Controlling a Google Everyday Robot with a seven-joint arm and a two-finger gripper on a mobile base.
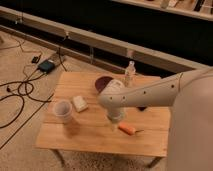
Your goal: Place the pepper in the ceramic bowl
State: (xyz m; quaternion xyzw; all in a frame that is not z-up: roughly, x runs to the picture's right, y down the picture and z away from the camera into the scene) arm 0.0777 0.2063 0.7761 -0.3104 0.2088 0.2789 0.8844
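Hovering my gripper (116, 119), fingers apart, just beside the pepper (126, 129), so next I'd nudge over, drop, clamp it, then haul it to the ceramic bowl (101, 83).

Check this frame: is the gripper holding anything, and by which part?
Nothing is held. The open gripper hangs over the table beside the pepper, which lies free on it.
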